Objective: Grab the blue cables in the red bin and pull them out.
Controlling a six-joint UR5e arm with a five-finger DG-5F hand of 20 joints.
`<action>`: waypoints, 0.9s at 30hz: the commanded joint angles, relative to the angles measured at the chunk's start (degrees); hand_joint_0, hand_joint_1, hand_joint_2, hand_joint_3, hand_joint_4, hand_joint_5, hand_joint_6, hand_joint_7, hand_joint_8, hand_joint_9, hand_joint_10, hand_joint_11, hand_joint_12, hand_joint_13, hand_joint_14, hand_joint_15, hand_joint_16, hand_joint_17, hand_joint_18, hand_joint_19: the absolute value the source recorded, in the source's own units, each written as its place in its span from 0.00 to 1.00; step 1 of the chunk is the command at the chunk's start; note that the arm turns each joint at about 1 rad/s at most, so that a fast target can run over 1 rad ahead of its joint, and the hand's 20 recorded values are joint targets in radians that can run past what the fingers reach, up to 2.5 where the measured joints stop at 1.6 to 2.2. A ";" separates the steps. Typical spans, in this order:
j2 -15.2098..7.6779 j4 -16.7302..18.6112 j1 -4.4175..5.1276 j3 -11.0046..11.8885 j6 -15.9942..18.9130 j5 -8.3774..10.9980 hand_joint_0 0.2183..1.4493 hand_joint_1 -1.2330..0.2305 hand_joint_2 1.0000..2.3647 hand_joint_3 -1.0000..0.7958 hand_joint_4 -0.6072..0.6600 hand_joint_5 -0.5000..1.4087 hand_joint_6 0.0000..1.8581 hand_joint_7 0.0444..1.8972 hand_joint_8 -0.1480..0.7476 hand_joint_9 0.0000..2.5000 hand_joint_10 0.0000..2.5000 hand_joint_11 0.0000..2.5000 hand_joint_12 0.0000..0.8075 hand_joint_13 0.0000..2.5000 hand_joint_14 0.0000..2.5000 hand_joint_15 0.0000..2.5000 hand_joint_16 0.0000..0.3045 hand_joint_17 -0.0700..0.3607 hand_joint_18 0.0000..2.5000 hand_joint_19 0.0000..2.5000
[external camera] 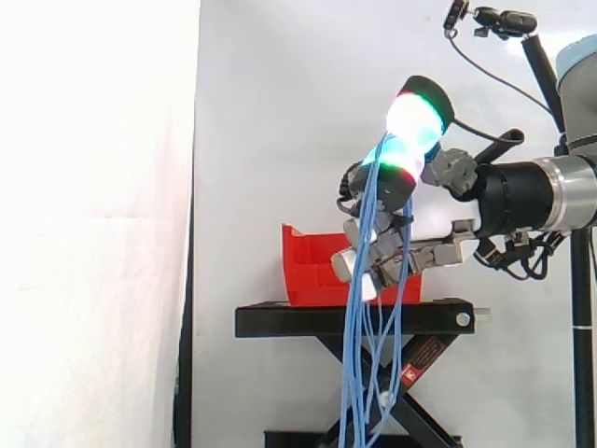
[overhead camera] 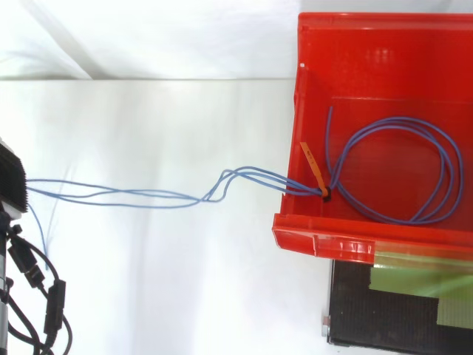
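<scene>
A bundle of thin blue cables [external camera: 358,355] hangs in long strands from my hand [external camera: 401,187] down past the stand. The hand is raised well away from the red bin [external camera: 312,271], its glowing pads pinched on the bundle's top. From above, one loop of the blue cables [overhead camera: 443,159] still lies on the floor of the red bin [overhead camera: 318,240]. An orange tie [overhead camera: 313,168] binds the strands at the bin's left wall. From there the strands [overhead camera: 133,195] stretch left out of the bin to the view's left edge.
The bin sits on a black scissor stand [external camera: 354,319] in front of a white curtain. Green tape [overhead camera: 414,275] marks the stand's top beside the bin. A camera on a pole [external camera: 504,21] stands at the upper right.
</scene>
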 commanded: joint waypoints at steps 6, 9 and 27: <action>0.00 0.00 0.00 0.00 0.00 0.00 0.43 0.36 0.00 0.00 0.66 0.72 0.27 0.18 0.51 0.30 0.00 0.17 0.46 0.25 0.01 0.29 0.14 0.39 0.17 0.26; -0.09 0.00 0.00 0.00 0.00 0.00 0.42 0.36 0.00 0.00 0.67 0.72 0.27 0.18 0.52 0.30 0.00 0.17 0.46 0.25 0.01 0.29 0.14 0.39 0.17 0.26; 0.00 0.09 0.00 0.00 0.00 0.00 0.38 0.35 0.00 0.00 0.69 0.75 0.30 0.18 0.53 0.31 0.00 0.15 0.48 0.27 0.01 0.29 0.15 0.41 0.20 0.25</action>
